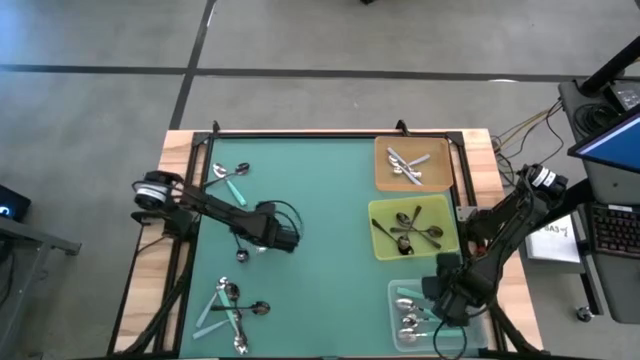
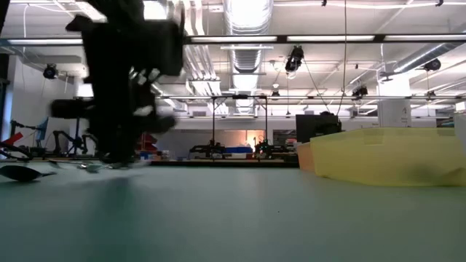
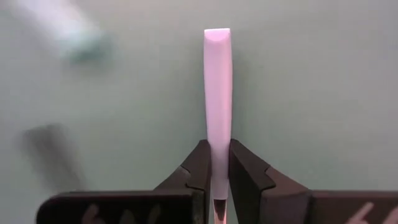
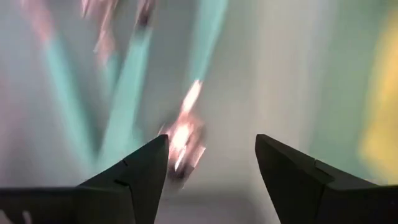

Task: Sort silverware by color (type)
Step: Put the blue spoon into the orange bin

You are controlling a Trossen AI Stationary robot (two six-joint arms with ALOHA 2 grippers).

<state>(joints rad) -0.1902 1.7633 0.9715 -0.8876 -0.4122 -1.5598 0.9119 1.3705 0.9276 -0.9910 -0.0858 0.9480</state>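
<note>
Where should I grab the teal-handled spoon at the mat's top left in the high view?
Grip the teal-handled spoon mid-handle, straight down from above, with the gripper closing across it. It lies flat on the mat, so a side approach likely finds no edge; the handle is long, straight and narrow, the bowl rounded and slippery.

Arms: two.
Trays: three, namely orange tray (image 1: pixel 383 170), yellow tray (image 1: pixel 379 232), clear tray (image 1: pixel 394 318).
Loose spoon clusters on mat: two, far cluster (image 1: pixel 230 175), near cluster (image 1: pixel 232 310).
Individual spoons: cannot tell.
</note>
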